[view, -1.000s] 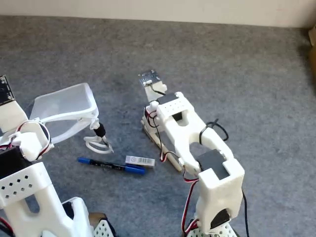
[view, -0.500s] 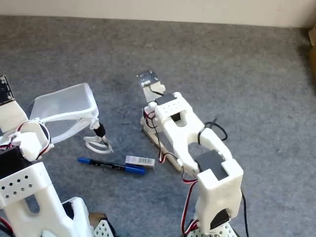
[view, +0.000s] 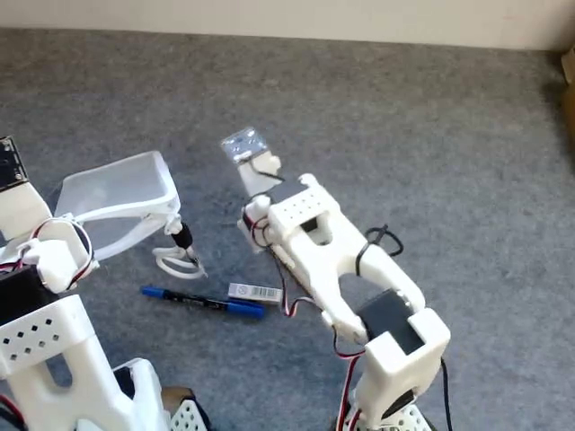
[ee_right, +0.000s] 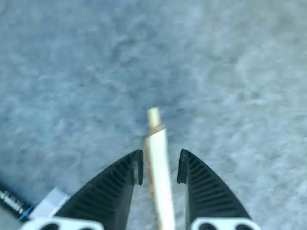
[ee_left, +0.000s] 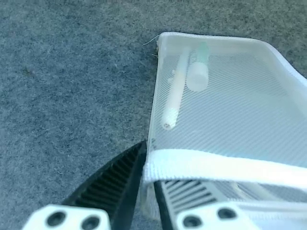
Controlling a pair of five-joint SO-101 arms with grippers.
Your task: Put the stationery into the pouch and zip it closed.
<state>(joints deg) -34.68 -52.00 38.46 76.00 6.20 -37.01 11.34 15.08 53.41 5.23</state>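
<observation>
The translucent white pouch (view: 121,202) lies open at the left. My left gripper (ee_left: 148,187) is shut on the pouch's white rim (ee_left: 201,165). Through the mesh I see a white pen (ee_left: 175,93) and a green-capped tube (ee_left: 197,72) inside. My right gripper (ee_right: 159,167) is part open over a cream pen (ee_right: 156,148), whose tip pokes out past the fingers. The right arm (view: 310,229) stands right of the pouch, covering most of that pen. A blue pen (view: 202,302) and a small white eraser (view: 254,292) lie on the grey carpet between the arms.
The pouch's zip pull (view: 182,240) and a white cord loop (view: 175,263) lie just beside the pouch's mouth. The blue pen (ee_right: 12,205) and eraser (ee_right: 48,203) sit close by the right gripper. Open carpet stretches behind and to the right.
The right arm has swung left toward the pouch. The left arm, the pouch, the blue pen and the eraser have stayed put.
</observation>
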